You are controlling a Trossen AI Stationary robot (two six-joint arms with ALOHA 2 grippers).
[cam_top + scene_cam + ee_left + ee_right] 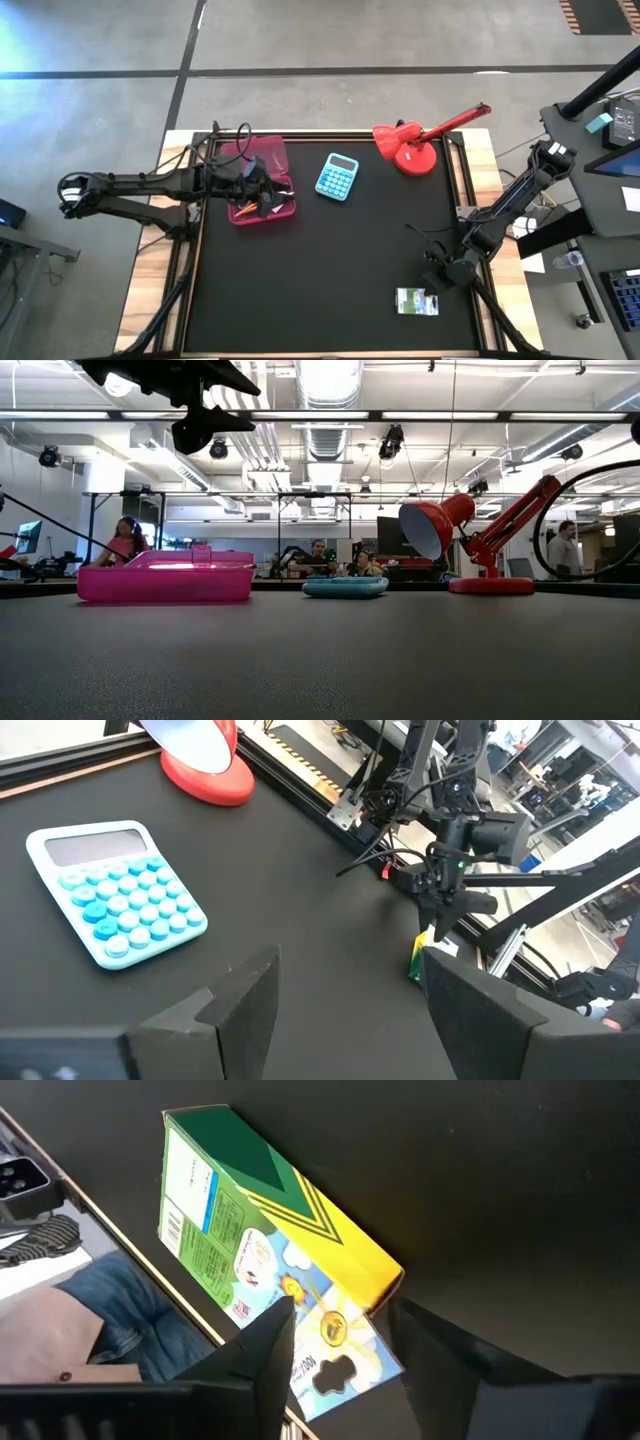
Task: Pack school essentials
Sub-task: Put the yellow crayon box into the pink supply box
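Right gripper (335,1340) hangs just above the green-and-yellow packet (270,1260), fingers parted with one end of the packet showing between them, nothing gripped. By my reading the step in hand is picking up this packet, one of the items still loose on the black mat (330,270); the next move calls for lowering squarely over its narrow sides before closing. Well away from the packet, across the mat, past the blue calculator (337,176), the left gripper (345,995) waits over the pink box (260,180), fingers apart and empty. Nearer the packet than the pink box stands the red lamp (415,140).
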